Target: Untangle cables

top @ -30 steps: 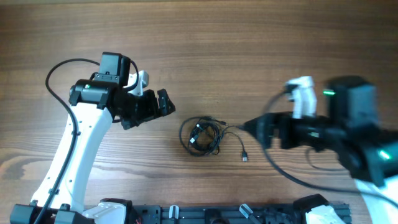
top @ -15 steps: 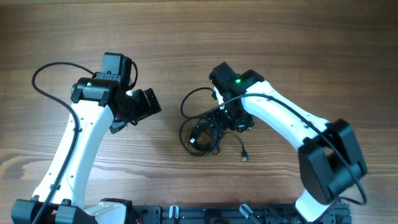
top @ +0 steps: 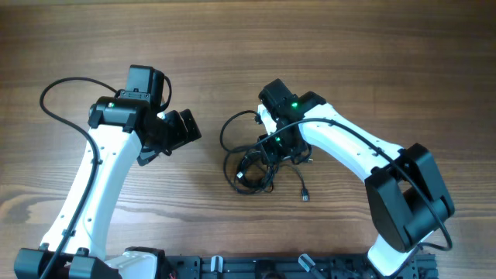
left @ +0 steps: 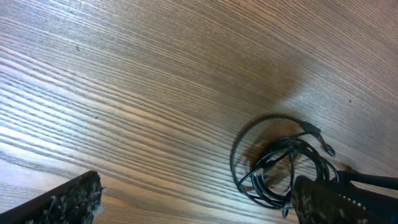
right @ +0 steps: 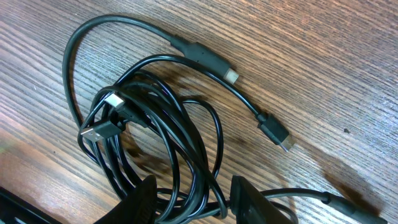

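Cables point(top: 249, 172) are lying in a tangled black coil on the wooden table point(top: 372, 46). Right gripper point(right: 193, 202) is straddling several strands, fingers narrowly apart; whether it is pinching them is unclear. Left gripper point(left: 199, 202) is hovering apart from the coil, jaws spread wide.

This looks like a robotics lab station, not a home. A white-shelled left arm point(top: 93, 194) and right arm point(top: 349, 151) rise from a black mounting rail point(top: 232, 267) much nearer than the left end effector point(top: 190, 130). Green status lights point(top: 295, 101) glow on their joints. The wood-grain bench point(top: 364, 46) holds a tangle of cables point(top: 252, 172) right under the right end effector point(right: 194, 202).
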Robot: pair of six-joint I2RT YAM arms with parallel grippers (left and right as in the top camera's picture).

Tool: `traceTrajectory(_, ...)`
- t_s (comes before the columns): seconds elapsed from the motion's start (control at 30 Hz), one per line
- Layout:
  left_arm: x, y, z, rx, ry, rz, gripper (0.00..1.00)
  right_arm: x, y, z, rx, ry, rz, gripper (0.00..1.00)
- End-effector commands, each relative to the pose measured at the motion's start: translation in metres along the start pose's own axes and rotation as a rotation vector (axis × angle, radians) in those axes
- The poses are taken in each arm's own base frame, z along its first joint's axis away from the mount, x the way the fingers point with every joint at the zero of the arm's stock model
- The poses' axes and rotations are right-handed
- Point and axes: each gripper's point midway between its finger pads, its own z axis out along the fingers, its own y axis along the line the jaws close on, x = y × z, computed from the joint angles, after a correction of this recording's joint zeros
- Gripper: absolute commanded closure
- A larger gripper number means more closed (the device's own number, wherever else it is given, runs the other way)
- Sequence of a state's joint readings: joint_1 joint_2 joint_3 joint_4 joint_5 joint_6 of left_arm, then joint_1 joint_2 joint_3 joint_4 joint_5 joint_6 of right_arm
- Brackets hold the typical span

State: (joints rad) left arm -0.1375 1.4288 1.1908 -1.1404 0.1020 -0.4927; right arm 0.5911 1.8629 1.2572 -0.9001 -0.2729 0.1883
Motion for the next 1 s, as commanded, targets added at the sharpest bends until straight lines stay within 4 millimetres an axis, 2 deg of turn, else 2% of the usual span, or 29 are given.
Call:
traceTrajectory(0.0,-0.001,-0.003,0.001,0.011,0.007,-0.014,0.0,0.005,0.001,0.007,-0.015,0.028,-0.002,0.6)
traceTrajectory(0.33,0.002,-0.003,0.001,0.012,0.018,-0.015,0.0,0.009,-0.002,0.011,-0.01,0.035,0.005,0.63)
traceTrajectory(0.43,0.001,-0.003,0.001,0.015,0.014,-0.015,0.0,0.013,-0.003,0.017,-0.013,0.042,0.024,0.75)
traceTrajectory(0.53,0.0,-0.004,0.001,0.018,0.009,-0.014,0.0,0.011,-0.003,0.017,-0.014,0.034,0.031,0.75)
traceTrajectory(0.57,0.0,-0.004,0.001,0.018,0.01,-0.014,0.0,0.01,-0.003,0.017,-0.015,0.029,0.031,0.8)
traceTrajectory(0.6,0.0,-0.004,0.001,0.018,0.01,-0.014,0.0,0.008,-0.003,0.017,-0.016,0.022,0.052,0.96)
traceTrajectory(0.67,0.0,-0.004,0.001,0.018,0.011,-0.014,0.0,0.003,0.004,0.014,-0.045,0.011,0.087,0.96)
traceTrajectory(0.73,0.004,-0.012,0.001,0.056,0.03,-0.009,0.0,-0.008,0.029,-0.006,-0.164,-0.002,0.077,0.96)
traceTrajectory(0.77,0.007,-0.02,0.0,0.1,0.049,-0.002,0.0,-0.019,0.045,-0.028,-0.233,-0.028,0.063,0.96)
traceTrajectory(0.8,0.009,-0.026,0.0,0.127,0.062,0.004,0.0,-0.03,0.057,-0.052,-0.281,-0.067,0.047,0.96)
traceTrajectory(0.87,0.02,-0.042,-0.002,0.191,0.102,0.031,0.0,-0.056,0.086,-0.127,-0.412,-0.21,-0.011,0.96)
traceTrajectory(0.93,0.029,-0.053,-0.003,0.22,0.126,0.06,0.0,-0.071,0.101,-0.18,-0.483,-0.328,-0.029,0.96)
traceTrajectory(0.97,0.034,-0.059,-0.003,0.235,0.138,0.08,0.0,-0.076,0.105,-0.199,-0.494,-0.38,-0.037,0.96)
